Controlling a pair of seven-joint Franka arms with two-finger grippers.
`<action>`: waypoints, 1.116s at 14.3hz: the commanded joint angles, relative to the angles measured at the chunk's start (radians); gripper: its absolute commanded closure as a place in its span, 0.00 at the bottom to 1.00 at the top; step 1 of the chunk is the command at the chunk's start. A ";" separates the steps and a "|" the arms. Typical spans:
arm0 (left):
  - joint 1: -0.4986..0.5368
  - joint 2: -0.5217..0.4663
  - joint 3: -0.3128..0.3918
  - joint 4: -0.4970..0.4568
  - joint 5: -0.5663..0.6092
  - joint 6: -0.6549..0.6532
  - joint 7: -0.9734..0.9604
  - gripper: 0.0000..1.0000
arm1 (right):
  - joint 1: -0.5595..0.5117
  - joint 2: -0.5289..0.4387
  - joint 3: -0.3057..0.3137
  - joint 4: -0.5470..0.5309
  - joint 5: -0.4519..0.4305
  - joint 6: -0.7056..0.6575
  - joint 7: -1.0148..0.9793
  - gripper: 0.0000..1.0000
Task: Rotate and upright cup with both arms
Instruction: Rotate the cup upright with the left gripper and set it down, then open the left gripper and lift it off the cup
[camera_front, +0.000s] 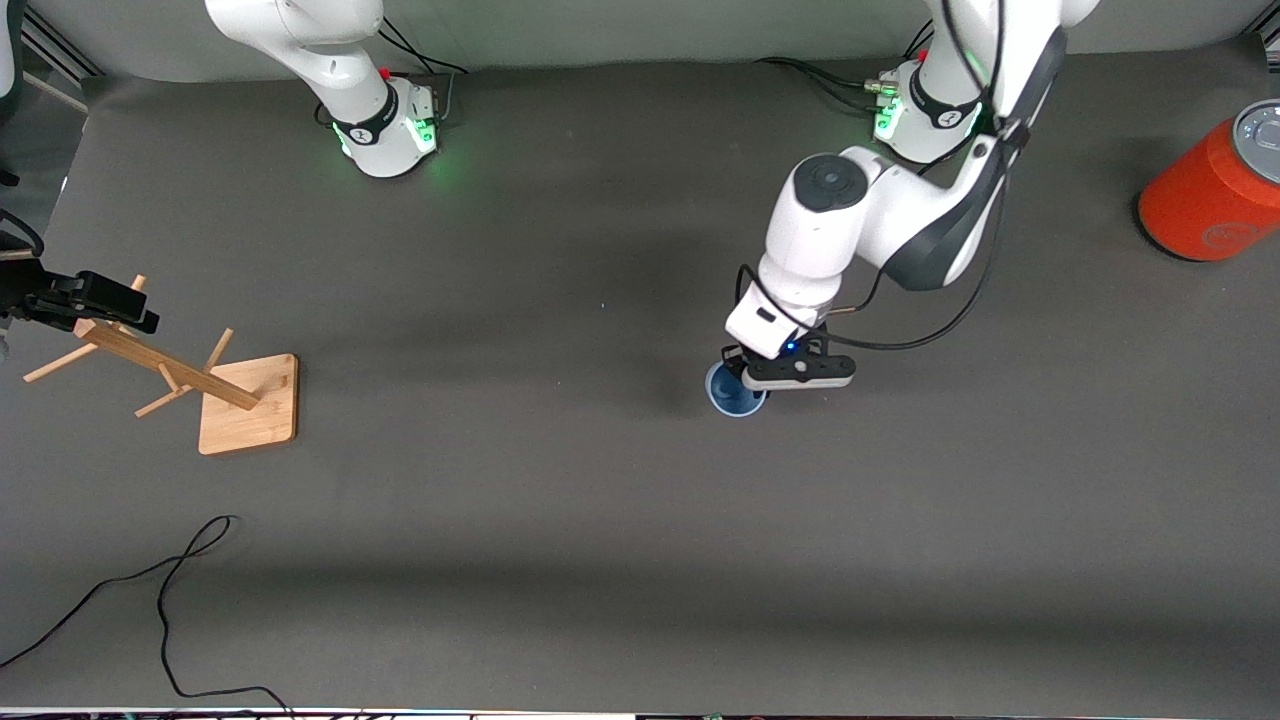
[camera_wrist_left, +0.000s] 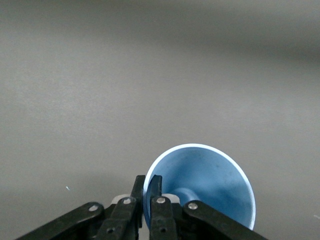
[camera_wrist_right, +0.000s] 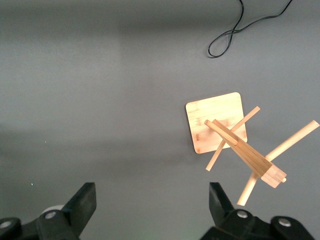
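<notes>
Blue cup (camera_wrist_left: 210, 185) (one) pinched by left gripper (camera_wrist_left: 149, 192), right gripper (camera_wrist_right: 152, 202) spread, waiting.

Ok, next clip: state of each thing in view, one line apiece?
cup: mouth up, rim pinched by the left gripper.
left gripper: shut on the cup's wall, one finger inside, one outside.
right gripper: open, holding nothing, over the wooden rack; this arm waits.
wooden rack: standing on its square base, pegs bare.
orange can: at the left arm's end of the table, grey lid on.
black cable: lying loose on the table.
</notes>
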 joint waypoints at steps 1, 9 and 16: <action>-0.059 0.036 0.007 -0.003 0.179 0.011 -0.229 1.00 | 0.002 -0.004 -0.001 -0.009 -0.004 0.011 -0.020 0.00; -0.151 0.125 0.007 -0.025 0.529 0.008 -0.696 1.00 | 0.004 -0.001 0.001 -0.009 -0.006 0.013 -0.020 0.00; -0.144 0.118 0.003 -0.016 0.615 -0.006 -0.772 0.00 | 0.002 0.000 0.001 -0.009 -0.006 0.014 -0.020 0.00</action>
